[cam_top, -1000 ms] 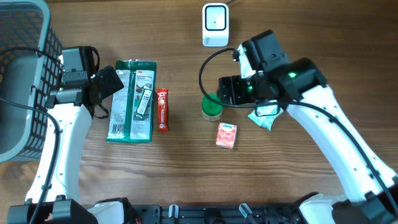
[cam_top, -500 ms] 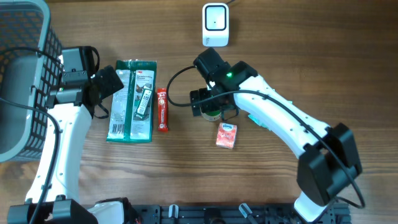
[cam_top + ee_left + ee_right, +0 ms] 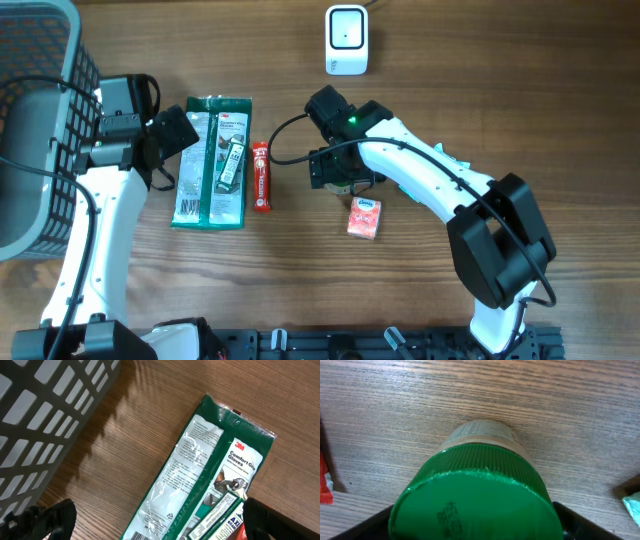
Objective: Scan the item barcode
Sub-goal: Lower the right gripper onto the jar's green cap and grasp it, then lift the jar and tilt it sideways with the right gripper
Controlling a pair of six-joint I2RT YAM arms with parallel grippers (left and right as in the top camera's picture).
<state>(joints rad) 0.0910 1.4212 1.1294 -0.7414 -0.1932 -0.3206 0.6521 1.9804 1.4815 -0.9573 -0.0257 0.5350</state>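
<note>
One second on, right fingers point(image 3: 592, 525) straddle the jar point(image 3: 475, 495), grip unclear; left fingers point(image 3: 45, 520) spread.

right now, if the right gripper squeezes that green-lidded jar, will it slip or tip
The jar looks rigid; its ribbed lid should probably give the right gripper bite. Upright and round, it might tip and roll if nudged sideways.
</note>
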